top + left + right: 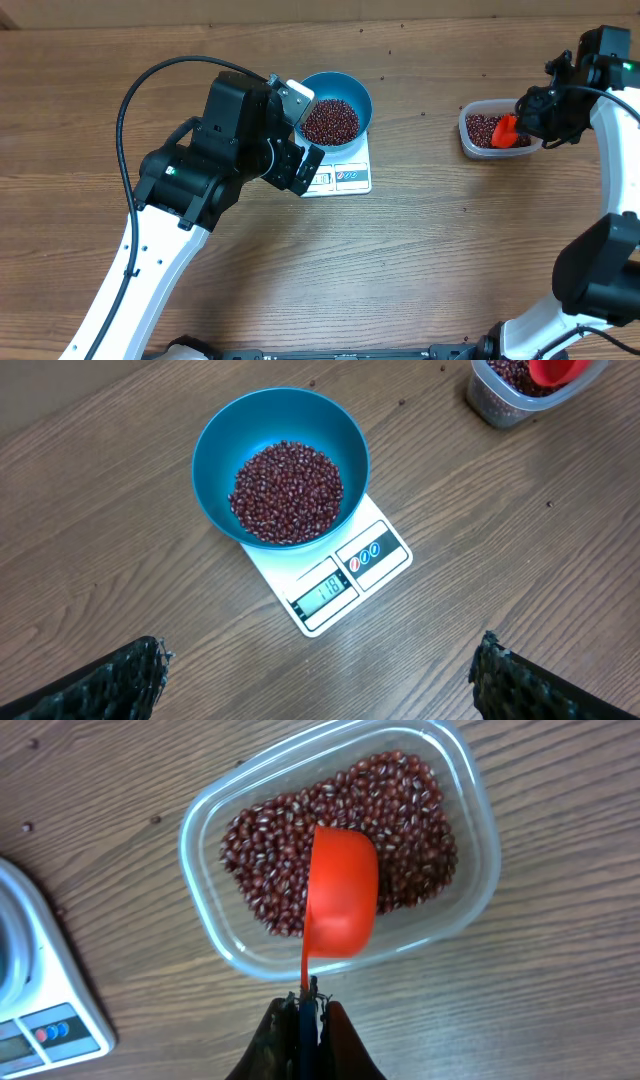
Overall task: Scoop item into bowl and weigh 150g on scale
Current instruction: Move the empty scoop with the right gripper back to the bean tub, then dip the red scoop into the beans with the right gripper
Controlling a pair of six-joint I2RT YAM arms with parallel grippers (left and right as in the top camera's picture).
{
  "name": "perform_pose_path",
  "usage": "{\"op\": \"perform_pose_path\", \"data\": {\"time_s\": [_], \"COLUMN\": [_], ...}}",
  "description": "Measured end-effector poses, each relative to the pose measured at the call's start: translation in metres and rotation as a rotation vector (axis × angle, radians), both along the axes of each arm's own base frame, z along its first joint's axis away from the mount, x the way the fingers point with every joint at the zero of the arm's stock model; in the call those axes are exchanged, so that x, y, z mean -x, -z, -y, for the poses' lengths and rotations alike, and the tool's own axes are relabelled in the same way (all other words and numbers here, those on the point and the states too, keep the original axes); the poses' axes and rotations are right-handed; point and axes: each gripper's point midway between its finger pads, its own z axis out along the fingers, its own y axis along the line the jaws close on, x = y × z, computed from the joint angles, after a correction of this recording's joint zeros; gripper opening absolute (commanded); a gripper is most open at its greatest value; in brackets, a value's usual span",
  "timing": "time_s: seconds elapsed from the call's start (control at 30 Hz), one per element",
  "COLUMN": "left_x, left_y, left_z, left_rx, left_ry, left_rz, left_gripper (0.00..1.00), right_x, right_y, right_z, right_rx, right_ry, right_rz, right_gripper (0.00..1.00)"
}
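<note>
Overhead, the wood-grain laminate counter (pixel 450 250) carries everything. The black left claw (pixel 303 130) hangs spread wide and empty just left of the scale, probably so its wrist camera can watch the display.

At the far right, the right claw (pixel 305 1020) is pressed together, pinching the thin handle of the glossy orange-red plastic scoop (pixel 340 890). That grip holds the rounded cup over the clear rounded-rectangular plastic container (pixel 487 840), a fair place to gather a further load. Whether the cup touches the beans below cannot be told.

The deep, round, smooth bright blue bowl (pixel 220 450) sits on the small flat white rectangular scale (pixel 390 540), so each addition registers at once. The display window faces the near side, lit, but its digits are too small to trust.

The small dark red-brown beans (pixel 288 490) lie in a loose, pebbly heap covering the bowl's bottom. More of the same beans (pixel 400 810) fill the container.
</note>
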Motion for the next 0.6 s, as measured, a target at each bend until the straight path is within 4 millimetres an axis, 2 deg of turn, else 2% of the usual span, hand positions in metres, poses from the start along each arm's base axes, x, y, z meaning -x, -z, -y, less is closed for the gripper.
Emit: {"op": "perform_pose_path", "data": {"time_s": [0.2, 0.37, 0.6], "left_x": [0.000, 0.000, 0.000], "left_y": [0.000, 0.000, 0.000], "left_z": [0.000, 0.000, 0.000], "left_rx": [0.000, 0.000, 0.000], "left_ry": [0.000, 0.000, 0.000], "left_rz": [0.000, 0.000, 0.000], "left_gripper": [1.00, 0.99, 1.00], "right_x": [-0.009, -0.012, -0.017], "right_y": [0.016, 0.037, 0.039], "right_z": [0.003, -0.001, -0.014], "right_rx": [-0.001, -0.035, -0.114], "right_ry": [0.002, -0.004, -0.025], "right_rz": [-0.014, -0.053, -0.040], "right_gripper": [0.04, 0.04, 0.04]}}
